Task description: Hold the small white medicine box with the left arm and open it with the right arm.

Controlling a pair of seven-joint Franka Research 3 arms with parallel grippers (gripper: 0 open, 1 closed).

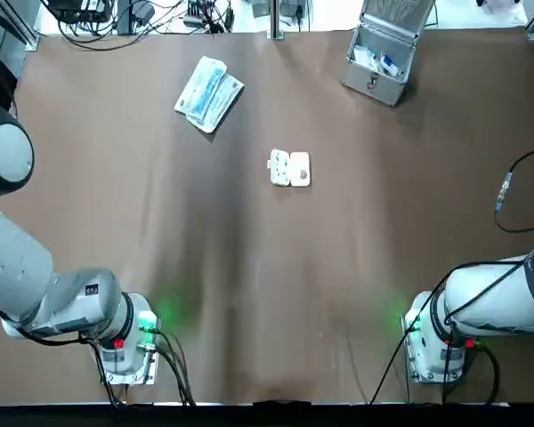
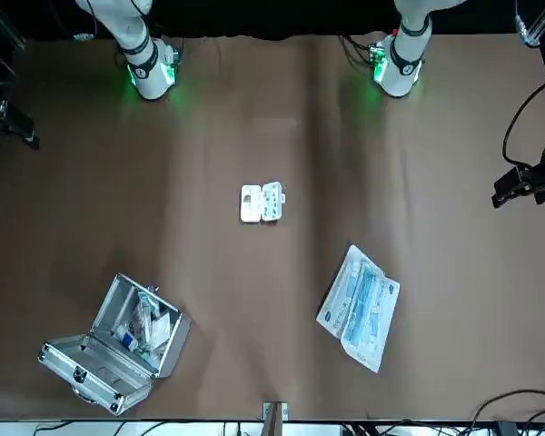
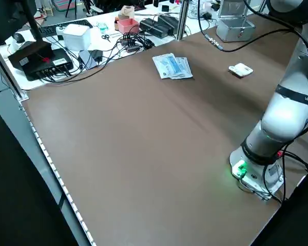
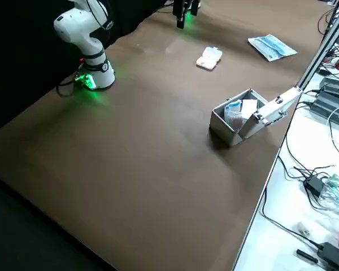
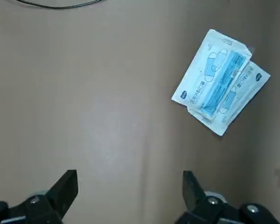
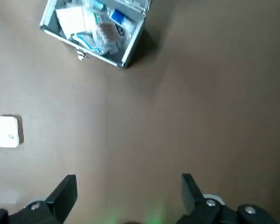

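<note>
The brown table [image 1: 249, 294] bears an open metal case [image 1: 380, 62] at 1 o'clock, its contents clearly visible. Mask packets [image 1: 209, 93] lie at 11 o'clock. The small white medicine box [image 1: 289, 168] lies just past centre toward 12, unfolded in two halves. The left gripper [image 5: 129, 182] and right gripper [image 6: 128, 183] hang high, spread wide and empty, and appear in the wrist views and at the side edges of the front view.
</note>
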